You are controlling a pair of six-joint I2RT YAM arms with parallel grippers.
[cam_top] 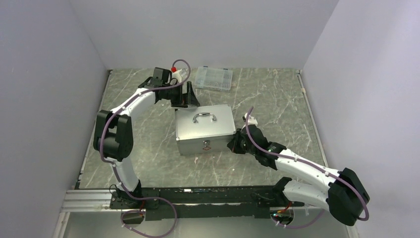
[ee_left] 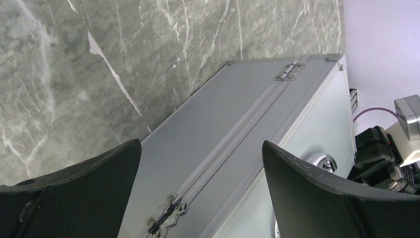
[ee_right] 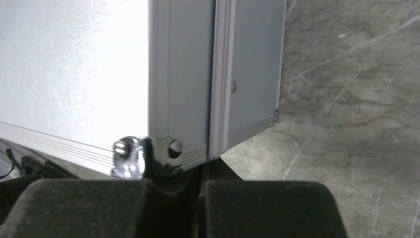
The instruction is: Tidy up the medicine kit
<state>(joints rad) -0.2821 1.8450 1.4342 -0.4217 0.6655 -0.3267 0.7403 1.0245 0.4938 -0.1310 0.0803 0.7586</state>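
Position check from the top camera: the medicine kit (cam_top: 205,130) stands shut at the middle of the table (cam_top: 277,99), handle up, front toward the near edge. The left gripper (cam_top: 187,99) sits at its far side, toward the left end. The right gripper (cam_top: 234,144) is at its near right corner. A clear compartment case (cam_top: 214,78) lies well apart on the far side.

Left wrist camera: the fingers (ee_left: 89,188) are spread wide and hold nothing. The kit's rear wall with its two hinges (ee_left: 289,71) shows between them. Treat this arm as the brace: set it against the rear wall below the lid seam so the box cannot slide away.

Right wrist camera: the fingers (ee_right: 267,208) are drawn together to a thin slit, just under a chrome corner guard on the kit's lid. You cannot tell whether they pinch any part of it. The step in hand appears to be working at this corner of the lid. Work it slowly, and watch that the kit does not twist on the table.
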